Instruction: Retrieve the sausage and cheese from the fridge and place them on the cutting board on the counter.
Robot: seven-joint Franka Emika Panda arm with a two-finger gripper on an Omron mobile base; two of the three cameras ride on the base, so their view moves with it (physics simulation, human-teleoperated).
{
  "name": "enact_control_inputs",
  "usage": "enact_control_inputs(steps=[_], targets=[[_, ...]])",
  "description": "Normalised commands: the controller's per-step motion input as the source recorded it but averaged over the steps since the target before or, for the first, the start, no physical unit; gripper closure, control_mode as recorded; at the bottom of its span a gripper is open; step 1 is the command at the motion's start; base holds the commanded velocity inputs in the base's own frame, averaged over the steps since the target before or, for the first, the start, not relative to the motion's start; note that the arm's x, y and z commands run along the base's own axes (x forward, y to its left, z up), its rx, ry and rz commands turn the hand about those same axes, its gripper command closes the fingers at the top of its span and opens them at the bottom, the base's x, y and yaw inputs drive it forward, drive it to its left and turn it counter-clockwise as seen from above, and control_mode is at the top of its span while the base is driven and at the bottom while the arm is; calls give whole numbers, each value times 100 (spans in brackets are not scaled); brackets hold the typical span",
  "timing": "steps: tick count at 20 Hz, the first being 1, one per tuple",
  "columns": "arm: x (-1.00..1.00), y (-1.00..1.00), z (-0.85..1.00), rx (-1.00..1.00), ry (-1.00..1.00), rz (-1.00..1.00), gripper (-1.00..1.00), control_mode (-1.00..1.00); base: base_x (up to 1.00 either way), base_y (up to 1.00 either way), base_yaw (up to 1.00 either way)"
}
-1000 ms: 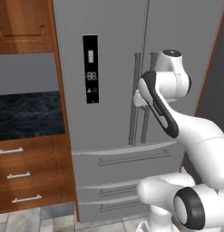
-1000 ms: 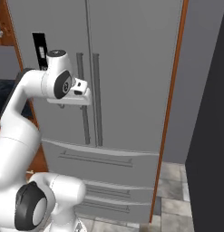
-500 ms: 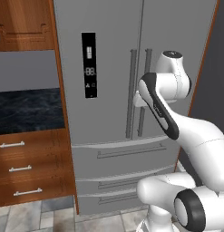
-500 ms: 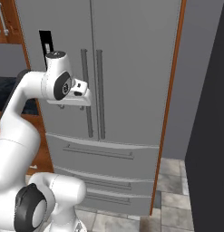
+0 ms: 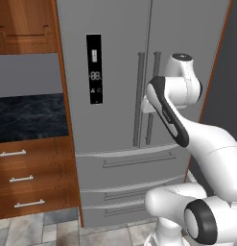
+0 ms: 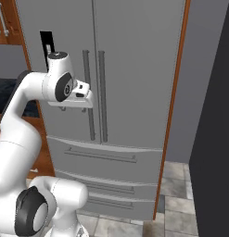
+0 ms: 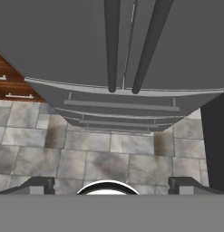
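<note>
Even, soft rendered light is falling everywhere; the fridge [image 5: 139,110] is showing no glare, shadows are staying faint, edges slightly blurry.

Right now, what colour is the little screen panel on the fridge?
Black, with pale symbols; the display panel shows best in the left base view.

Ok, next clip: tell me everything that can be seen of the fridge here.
The fridge is a tall grey French-door unit, standing upright between reddish-brown wooden cabinets. Both upper doors are shut, with two long vertical bar handles side by side at the centre seam. A black display panel sits on the left door. Below are three closed drawers with horizontal bar handles. Its finish looks like matte metal. The arm's open claw hovers in front of the handles; no contact is visible.
</note>
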Motion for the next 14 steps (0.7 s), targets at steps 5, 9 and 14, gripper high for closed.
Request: enact_control_inputs(steps=[5,9,14], targets=[[0,0,0,0,0,0,-100,-100,0,0,0],[0,0,0,0,0,0,-100,-100,0,0,0],[4,-2,-14,-2,-3,0,-100,-100,0,0,0]])
